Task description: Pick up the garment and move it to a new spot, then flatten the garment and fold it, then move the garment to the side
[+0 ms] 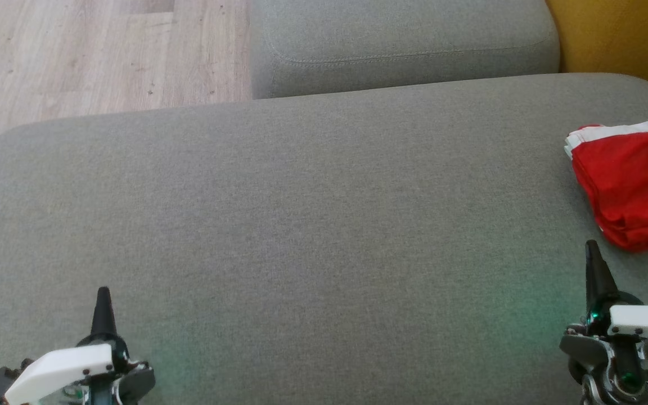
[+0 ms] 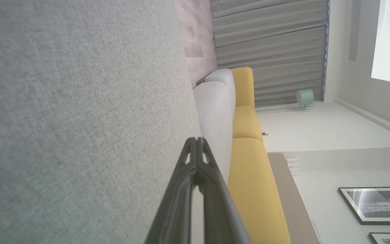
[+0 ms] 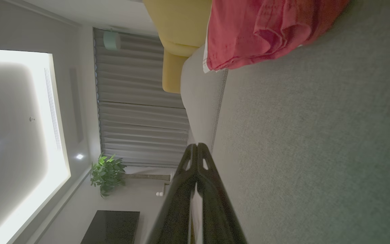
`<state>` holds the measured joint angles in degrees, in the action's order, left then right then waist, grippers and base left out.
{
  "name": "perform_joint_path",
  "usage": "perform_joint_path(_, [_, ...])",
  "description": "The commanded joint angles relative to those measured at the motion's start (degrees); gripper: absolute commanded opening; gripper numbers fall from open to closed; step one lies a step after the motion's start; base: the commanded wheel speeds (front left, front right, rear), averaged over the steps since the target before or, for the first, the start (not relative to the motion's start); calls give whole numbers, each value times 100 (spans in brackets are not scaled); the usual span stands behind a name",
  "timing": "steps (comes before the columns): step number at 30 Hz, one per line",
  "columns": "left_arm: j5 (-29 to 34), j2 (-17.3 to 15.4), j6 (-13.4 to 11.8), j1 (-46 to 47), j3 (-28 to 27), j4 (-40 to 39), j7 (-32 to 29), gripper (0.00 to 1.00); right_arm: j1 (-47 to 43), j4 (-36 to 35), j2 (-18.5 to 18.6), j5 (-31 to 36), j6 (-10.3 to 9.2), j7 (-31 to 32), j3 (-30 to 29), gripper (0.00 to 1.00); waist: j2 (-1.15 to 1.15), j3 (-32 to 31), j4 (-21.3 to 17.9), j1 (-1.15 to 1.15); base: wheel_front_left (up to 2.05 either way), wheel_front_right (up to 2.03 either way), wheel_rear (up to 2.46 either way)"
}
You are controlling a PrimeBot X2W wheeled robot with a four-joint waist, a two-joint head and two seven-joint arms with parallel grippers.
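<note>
garment (image 1: 633, 185): red, folded, at the right edge of the cushion (image 1: 313, 225).
left end effector (image 1: 102, 293): fingers pressed together, holding nothing.
right end effector (image 1: 590, 246): also closed, empty, apparently not touching the garment.

folded red garment (image 3: 266, 30) lying on the grey sofa cushion (image 3: 317, 152), right hand (image 3: 197, 146) fingertips pressed together and empty, yellow cushion (image 3: 176, 27) behind, potted plant (image 3: 107, 173) by the grey curtain (image 3: 141, 112)
</note>
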<state>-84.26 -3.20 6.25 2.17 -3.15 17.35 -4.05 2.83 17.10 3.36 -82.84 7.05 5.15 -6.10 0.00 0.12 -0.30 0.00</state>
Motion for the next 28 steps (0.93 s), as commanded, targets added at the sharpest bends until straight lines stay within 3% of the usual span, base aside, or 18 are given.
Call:
perform_joint_path(1, [-185, -20, 73, 339, -219, -237, -68, 0, 301, -256, -6, -231, 40, 54, 61, 0, 0, 1, 5, 0, 0, 0, 0])
perform_joint_path(13, [-789, 32, 124, 403, -339, -328, -246, 0, 335, -307, -48, -931, 44, 136, -44, 0, 0, 5, 30, 0, 0, 0, 0])
perform_joint_path(28, [-789, 32, 124, 402, -339, -329, -245, 0, 335, -307, -48, -931, 44, 135, -43, 0, 0, 5, 30, 0, 0, 0, 0])
